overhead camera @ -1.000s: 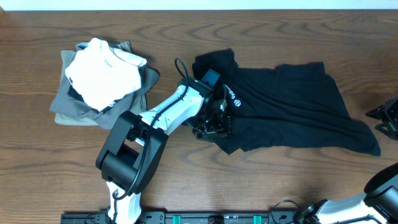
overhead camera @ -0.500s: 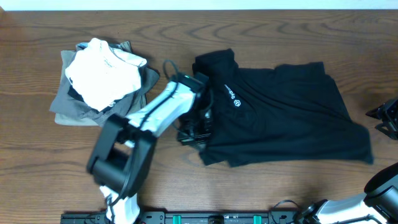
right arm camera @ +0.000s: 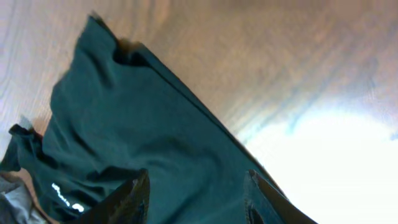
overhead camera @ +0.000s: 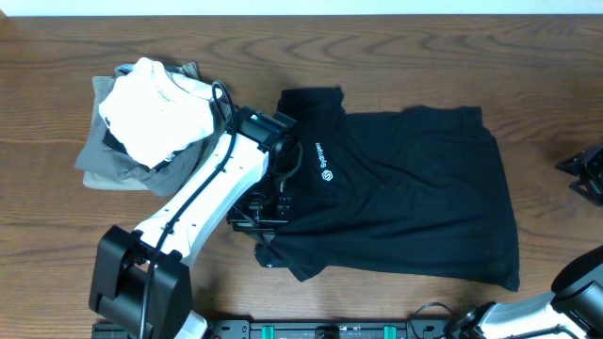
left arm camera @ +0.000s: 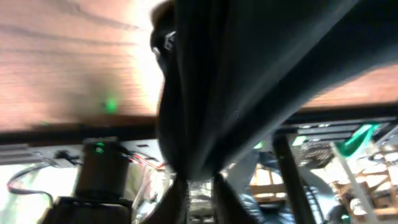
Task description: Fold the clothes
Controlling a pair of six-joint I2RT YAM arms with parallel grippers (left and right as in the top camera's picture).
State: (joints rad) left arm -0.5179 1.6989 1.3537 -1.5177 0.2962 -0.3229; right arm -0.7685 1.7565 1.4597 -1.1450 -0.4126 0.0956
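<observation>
In the middle and right of the overhead frame, the black polo shirt [overhead camera: 405, 198] is lying mostly flat on the wooden surface [overhead camera: 424, 47], chest logo [overhead camera: 324, 166] facing up and collar [overhead camera: 309, 100] toward the left. The left pincer [overhead camera: 264, 213] is clamped on a bunch of fabric at the shirt's lower-left edge; the wrist cam shows black cloth squeezed right between its tips. The right pincer [right arm camera: 194, 180] is partly open with nothing in it, parked well off to the right. Looks to me like the lay-it-out step, no real fold made yet. Next it probably needs that bunched corner smoothed down and let go, then a side brought over. The white folded garment [overhead camera: 155, 104] on the grey pile [overhead camera: 108, 160] sits at upper left.
</observation>
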